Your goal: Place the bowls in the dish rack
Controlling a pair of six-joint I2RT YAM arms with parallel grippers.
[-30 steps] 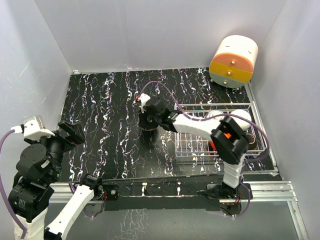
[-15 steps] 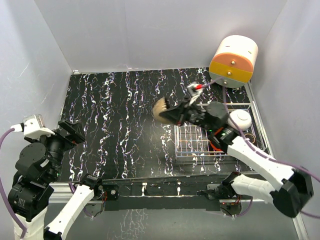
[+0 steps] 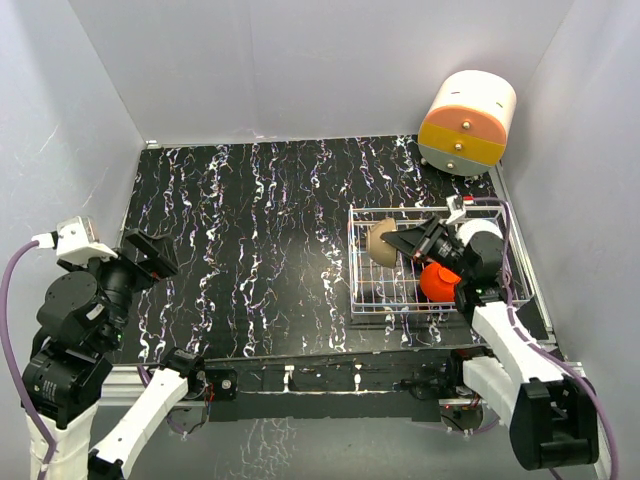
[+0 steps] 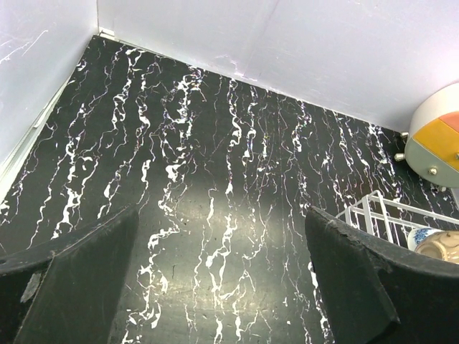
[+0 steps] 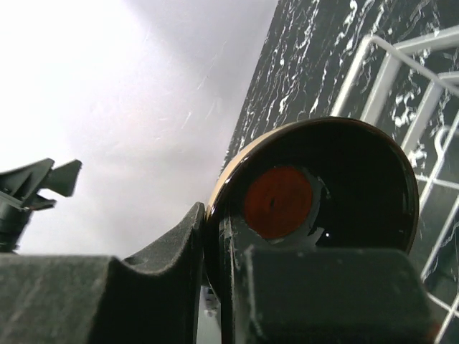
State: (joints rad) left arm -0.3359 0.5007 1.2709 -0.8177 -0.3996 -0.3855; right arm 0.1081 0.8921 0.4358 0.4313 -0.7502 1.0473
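Pinching tan bowl (image 3: 380,244) rim, right gripper (image 3: 399,241): lower slow into dish rack (image 3: 390,311), beside red bowl (image 3: 438,281). Left gripper (image 4: 219,223) spread.

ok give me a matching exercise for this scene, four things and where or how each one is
Things:
1. tan bowl
2. red-orange bowl
3. drawer cabinet
4. left tool

Place or state:
a. at the far right corner
b. open, holding nothing
c. sitting in the dish rack, not gripped
d. gripped by the right tool at the rack's left end

Pairs: 1-d, 2-c, 3-a, 4-b
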